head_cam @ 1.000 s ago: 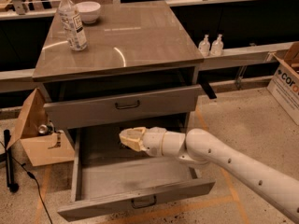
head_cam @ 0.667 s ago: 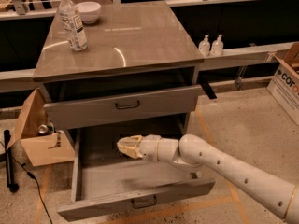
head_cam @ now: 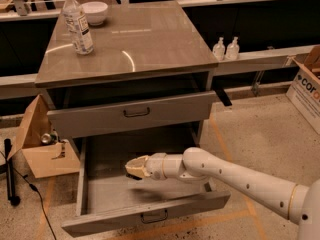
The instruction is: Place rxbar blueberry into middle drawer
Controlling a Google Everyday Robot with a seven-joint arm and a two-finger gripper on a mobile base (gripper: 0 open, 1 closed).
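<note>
The middle drawer (head_cam: 107, 194) is pulled wide open at the bottom of the grey cabinet, showing a flat grey floor and a dark front handle. My gripper (head_cam: 134, 167) reaches in from the right on its white arm. It hangs a little above the drawer floor, left of centre, and casts a shadow below. The rxbar blueberry is in the gripper, showing dark between the fingers. The drawer floor that shows holds nothing.
The grey drawer above (head_cam: 135, 115) stands slightly open. A water bottle (head_cam: 78, 23) and a white bowl (head_cam: 94, 11) are on the cabinet top. A cardboard box (head_cam: 42, 151) sits on the floor at left, another (head_cam: 306, 91) at right. Two small bottles (head_cam: 226, 49) stand on a ledge.
My gripper has moved lower over the open middle drawer. Nothing else has moved.
</note>
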